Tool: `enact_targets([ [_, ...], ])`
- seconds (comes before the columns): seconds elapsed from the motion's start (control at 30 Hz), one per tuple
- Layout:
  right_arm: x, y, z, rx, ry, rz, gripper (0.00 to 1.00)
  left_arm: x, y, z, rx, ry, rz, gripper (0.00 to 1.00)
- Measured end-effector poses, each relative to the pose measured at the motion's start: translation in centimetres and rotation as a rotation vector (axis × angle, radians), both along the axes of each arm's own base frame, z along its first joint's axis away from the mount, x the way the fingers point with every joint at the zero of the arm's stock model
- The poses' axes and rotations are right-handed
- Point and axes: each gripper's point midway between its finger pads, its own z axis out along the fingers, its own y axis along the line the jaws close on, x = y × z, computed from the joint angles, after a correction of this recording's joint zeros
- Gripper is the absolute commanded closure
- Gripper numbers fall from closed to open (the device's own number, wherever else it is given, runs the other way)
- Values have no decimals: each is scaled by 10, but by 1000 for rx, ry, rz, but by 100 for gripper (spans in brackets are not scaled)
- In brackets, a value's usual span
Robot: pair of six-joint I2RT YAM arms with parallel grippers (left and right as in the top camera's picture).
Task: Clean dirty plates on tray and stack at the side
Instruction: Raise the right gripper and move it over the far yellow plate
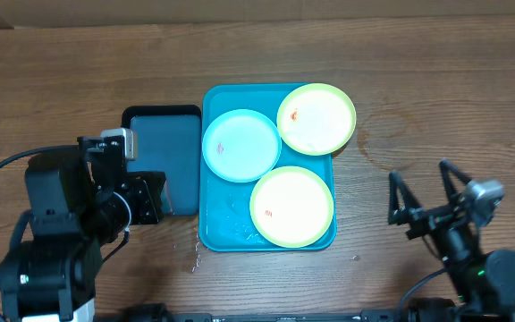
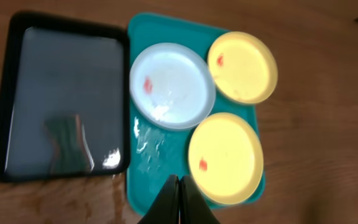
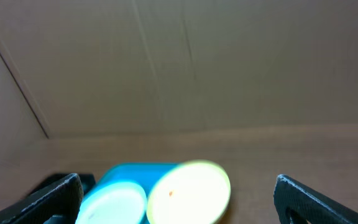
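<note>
Covering most of the tray (image 1: 224,217): plates (image 1: 241,145).

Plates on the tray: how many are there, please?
3: light blue plate at the tray's left, one yellow-green plate overhanging its far-right corner, another yellow-green plate near right. None seems hidden.

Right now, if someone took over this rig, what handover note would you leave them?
Left gripper: shut, holding nothing.
Right gripper: open, empty, to the right of the large turquoise rectangular plastic tray.
Things: the round light blue plastic plate, the far round yellow-green plastic plate and the near round yellow-green plastic plate all lie on the tray; the far one overhangs its rim.
Done: nothing. Orange-red smears show on all three, and none is stacked aside.
Left: clean each plate, then stack them beside the tray.
</note>
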Motion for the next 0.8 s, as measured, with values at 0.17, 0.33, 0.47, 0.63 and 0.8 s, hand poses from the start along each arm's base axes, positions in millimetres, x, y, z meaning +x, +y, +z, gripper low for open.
enact_targets([
  [0.17,16,3,45,7,119,23,0,-10,10,-12,49,165,33,75],
  [0.33,33,10,67,26,330,70,0,-3,16,-1,88,207,23,27],
  [0.47,46,14,72,39,507,96,0,4,17,5,106,195,14,22],
  [0.63,78,25,76,67,599,173,0,9,19,3,118,206,3,18],
  [0.8,85,45,51,127,725,300,41,14,19,-3,125,229,-9,5],
])
